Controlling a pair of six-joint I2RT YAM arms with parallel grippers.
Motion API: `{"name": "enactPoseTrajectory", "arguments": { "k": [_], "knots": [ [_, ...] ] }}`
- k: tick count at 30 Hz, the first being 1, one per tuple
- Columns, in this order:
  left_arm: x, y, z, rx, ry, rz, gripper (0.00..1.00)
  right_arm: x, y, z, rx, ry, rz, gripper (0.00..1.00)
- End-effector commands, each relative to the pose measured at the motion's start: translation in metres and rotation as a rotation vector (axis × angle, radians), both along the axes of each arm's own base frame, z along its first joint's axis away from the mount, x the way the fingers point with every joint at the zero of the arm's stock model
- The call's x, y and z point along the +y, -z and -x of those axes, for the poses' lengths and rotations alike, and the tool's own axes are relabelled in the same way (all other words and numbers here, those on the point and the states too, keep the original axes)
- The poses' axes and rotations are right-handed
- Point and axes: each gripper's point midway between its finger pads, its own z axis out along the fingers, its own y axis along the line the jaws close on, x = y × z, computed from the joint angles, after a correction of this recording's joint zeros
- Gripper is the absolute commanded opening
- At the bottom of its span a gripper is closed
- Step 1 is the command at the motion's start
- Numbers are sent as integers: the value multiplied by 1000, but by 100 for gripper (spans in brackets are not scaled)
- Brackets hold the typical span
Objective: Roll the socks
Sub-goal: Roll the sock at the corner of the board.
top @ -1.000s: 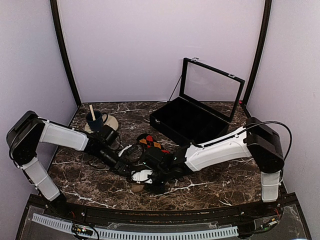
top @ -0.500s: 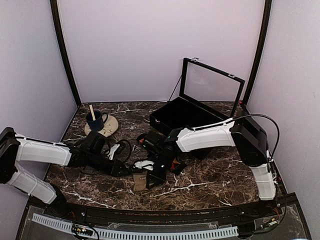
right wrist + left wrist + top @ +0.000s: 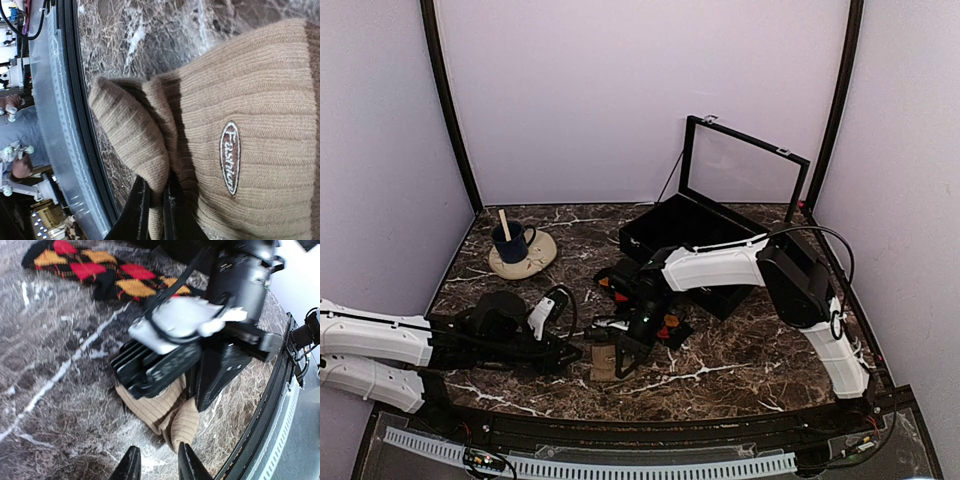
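Right wrist view: right gripper pinched shut on a folded edge of the tan sock, whose ribbed length runs crosswise to the fingers. Left gripper, jaws slightly apart and empty, faces the same fold just ahead of it; the right arm is the nearer. Argyle sock lies beyond both. Open black case shows nothing inside; mug holds a stick.
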Motion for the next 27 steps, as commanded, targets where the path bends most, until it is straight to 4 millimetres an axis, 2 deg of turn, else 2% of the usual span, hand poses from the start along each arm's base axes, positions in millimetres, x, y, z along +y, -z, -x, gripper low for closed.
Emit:
{"name": "enactPoseTrajectory", "arguments": {
  "k": [1, 6, 14, 18, 27],
  "knots": [
    [-3, -11, -2, -103, -6, -14, 28, -11, 9, 7, 119, 20, 85, 2],
    [-22, -11, 12, -142, 85, -76, 29, -9, 6, 8, 163, 30, 82, 1],
    [-55, 0, 40, -201, 233, -159, 32, -14, 7, 17, 224, 38, 103, 1],
    [-59, 10, 45, -213, 269, -211, 34, -17, 4, 21, 244, 43, 107, 1],
    [-68, 11, 51, -265, 372, -237, 38, -25, -3, 34, 280, 40, 102, 1]
  ]
}}
